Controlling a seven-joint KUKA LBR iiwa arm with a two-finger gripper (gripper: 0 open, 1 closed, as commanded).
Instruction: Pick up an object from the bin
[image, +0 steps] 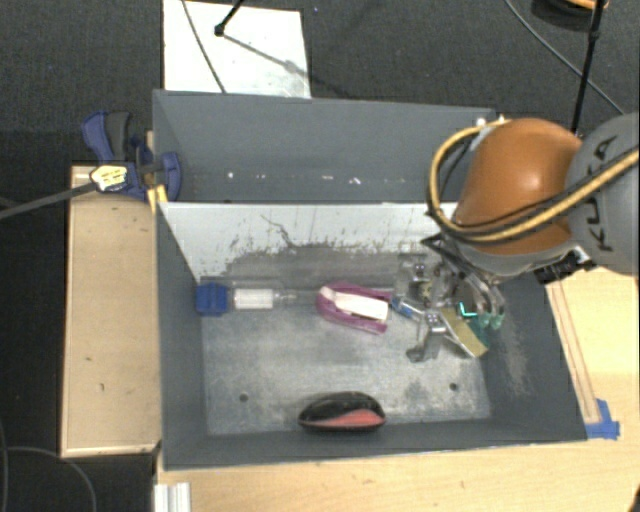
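My gripper (430, 322) is low in the right part of the bin, under the arm's orange cover. Just left of it lies a purple and white object (354, 304), its right end close to the gripper. A small tan and green thing (472, 334) lies against the gripper's right side; whether it is held cannot be told. A black and red oval object (343, 412) rests near the front wall, left of and below the gripper.
A clear tube with a blue cap (234, 298) lies at the left, along the back of the floor. The orange cover and its cables hide the bin's right rear corner.
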